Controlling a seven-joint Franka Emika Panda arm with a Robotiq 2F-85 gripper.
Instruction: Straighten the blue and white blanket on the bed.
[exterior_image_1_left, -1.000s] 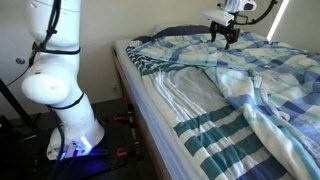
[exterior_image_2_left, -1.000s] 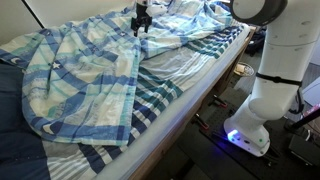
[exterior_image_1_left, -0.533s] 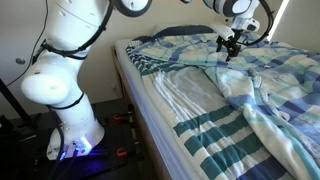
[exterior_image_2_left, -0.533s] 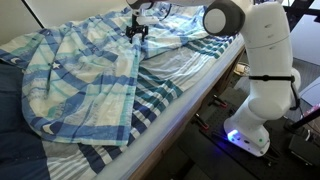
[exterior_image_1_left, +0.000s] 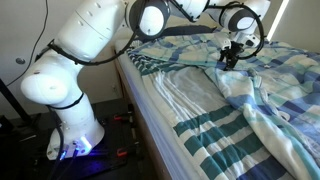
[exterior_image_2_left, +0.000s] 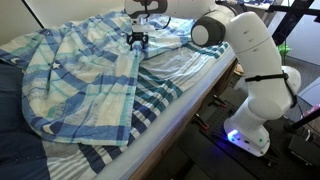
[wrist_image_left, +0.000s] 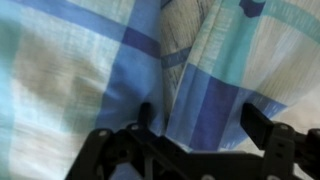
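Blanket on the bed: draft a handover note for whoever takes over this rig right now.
Gripper: open, fingers on either side of a fold, nothing gripped.
Blanket: bunched and folded over itself, leaving the striped sheet bare on the robot side of the bed.
Done: nothing looks straightened yet.
Left: probably pinch that fold, draw it out over the sheet, then smooth the rest.

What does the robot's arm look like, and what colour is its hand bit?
The arm is smooth, shiny white, made of fat rounded pieces with dark rings at the joints. The end effector is black, with two chunky black fingers. A blue light glows at the bottom of the arm, and a thin black cable hangs beside it.
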